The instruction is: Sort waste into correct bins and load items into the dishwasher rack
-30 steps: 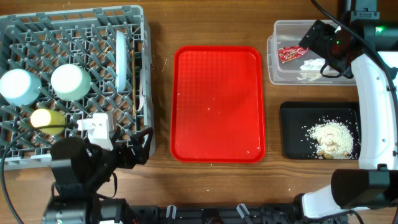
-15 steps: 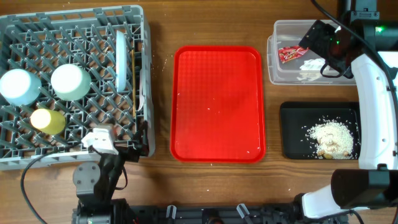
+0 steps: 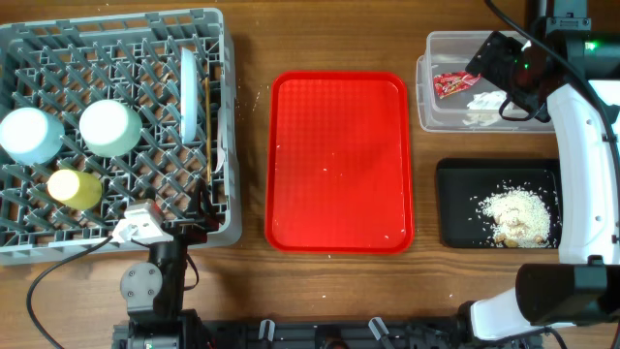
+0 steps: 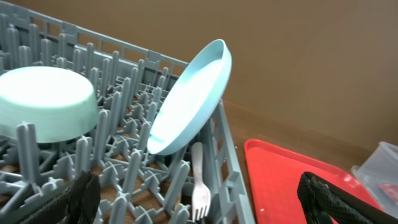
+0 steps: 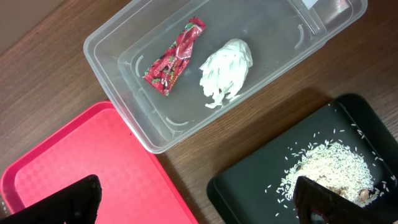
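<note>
The grey dishwasher rack [image 3: 116, 39] holds two pale bowls [image 3: 29, 134] [image 3: 109, 127], a yellow cup [image 3: 75, 188], the blue plate [image 3: 190, 82] on edge and a wooden stick [image 3: 207, 126]. My left gripper [image 3: 201, 208] is open and empty over the rack's front right corner. In the left wrist view [image 4: 199, 208] it faces the plate [image 4: 193, 93] and one bowl [image 4: 46, 102]. My right gripper [image 3: 509, 92] is open and empty above the clear tub [image 3: 436, 107], which holds the red wrapper [image 5: 174, 55] and the white scrap [image 5: 227, 71]. The black tray [image 3: 455, 194] holds the beige food [image 3: 515, 213].
A large red tray [image 3: 339, 160] lies between the rack and the bins. A white fork [image 4: 199, 180] lies in the rack below the plate, by the right wall. Bare wooden table shows in front of the rack and around the bins.
My left arm has moved down and turned, bringing its gripper further in over the rack's front right corner. The right arm and all objects have not moved.
</note>
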Motion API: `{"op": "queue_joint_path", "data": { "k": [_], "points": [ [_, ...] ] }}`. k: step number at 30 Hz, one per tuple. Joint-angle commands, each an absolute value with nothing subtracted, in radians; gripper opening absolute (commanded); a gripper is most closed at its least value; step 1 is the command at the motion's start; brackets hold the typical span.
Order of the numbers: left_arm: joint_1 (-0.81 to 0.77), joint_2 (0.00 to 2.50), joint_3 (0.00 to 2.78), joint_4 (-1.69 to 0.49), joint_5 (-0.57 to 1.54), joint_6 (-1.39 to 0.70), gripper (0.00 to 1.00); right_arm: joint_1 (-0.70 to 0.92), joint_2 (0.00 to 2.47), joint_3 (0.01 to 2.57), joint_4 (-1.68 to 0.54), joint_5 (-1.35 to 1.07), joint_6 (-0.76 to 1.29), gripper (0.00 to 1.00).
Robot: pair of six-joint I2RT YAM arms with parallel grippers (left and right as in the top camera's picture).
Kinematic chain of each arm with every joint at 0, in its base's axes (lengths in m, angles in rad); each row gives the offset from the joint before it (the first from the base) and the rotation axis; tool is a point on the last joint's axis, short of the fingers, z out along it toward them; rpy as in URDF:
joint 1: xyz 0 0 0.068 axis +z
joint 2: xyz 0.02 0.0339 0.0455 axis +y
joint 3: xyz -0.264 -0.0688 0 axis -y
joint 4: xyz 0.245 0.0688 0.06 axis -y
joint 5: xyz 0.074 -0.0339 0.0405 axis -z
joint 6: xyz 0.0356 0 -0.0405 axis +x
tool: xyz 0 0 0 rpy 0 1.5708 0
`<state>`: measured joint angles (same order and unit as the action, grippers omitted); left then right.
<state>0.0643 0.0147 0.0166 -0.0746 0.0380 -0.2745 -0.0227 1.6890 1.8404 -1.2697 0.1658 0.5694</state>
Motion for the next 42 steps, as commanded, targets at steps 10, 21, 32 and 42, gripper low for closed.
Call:
{"op": "queue_joint_path", "data": {
  "k": [10, 21, 32, 42],
  "points": [
    [0.058, 0.003, 0.006, -0.074, 0.006, -0.161, 1.00, -0.021, 1.683, 1.852, -1.268, 0.179, 0.552, 1.00],
    [0.058, 0.003, 0.006, -0.074, 0.006, -0.161, 1.00, -0.021, 1.683, 1.852, -1.268, 0.179, 0.552, 1.00],
    [0.058, 0.005, 0.006, -0.074, 0.006, -0.161, 1.00, -0.014, 1.609, 1.852, -1.268, 0.179, 0.552, 1.00],
    [0.058, 0.005, 0.006, -0.074, 0.006, -0.161, 1.00, -0.001, 1.221, 1.852, -1.282, 0.412, 0.548, 0.99]
  ]
}}
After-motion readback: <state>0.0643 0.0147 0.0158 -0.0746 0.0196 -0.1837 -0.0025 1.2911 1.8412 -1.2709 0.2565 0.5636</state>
